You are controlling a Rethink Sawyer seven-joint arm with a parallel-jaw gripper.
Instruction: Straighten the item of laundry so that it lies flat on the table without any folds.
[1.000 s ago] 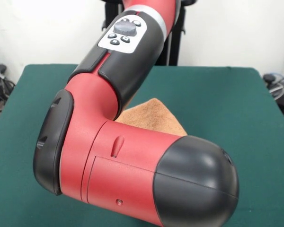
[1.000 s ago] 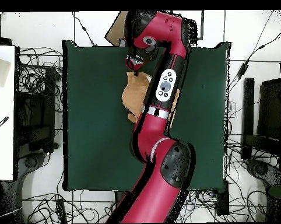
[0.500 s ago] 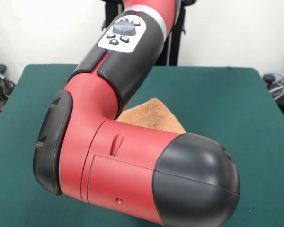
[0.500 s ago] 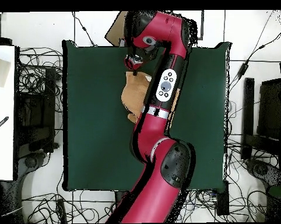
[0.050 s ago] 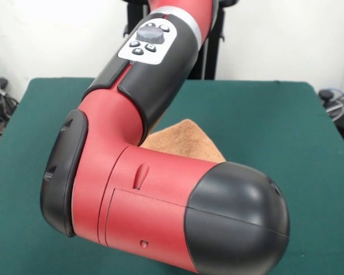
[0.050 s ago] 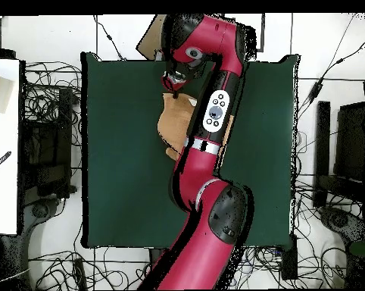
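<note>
The item of laundry (image 5: 186, 140) is an orange-tan towel lying bunched on the green table (image 5: 286, 132); in the front view only a peaked part shows behind my arm. From overhead the towel (image 6: 174, 125) lies under and left of the arm, near the table's (image 6: 121, 151) top-middle. My gripper (image 6: 172, 81) hangs at the towel's upper end, close above or touching it. Whether it holds the cloth cannot be seen. The front view hides the gripper behind the arm's elbow.
My red and black arm (image 6: 208, 151) stretches up the table's middle and covers much of the towel. Cables litter the floor around the table. A white surface (image 6: 2, 144) stands at the overhead view's left edge.
</note>
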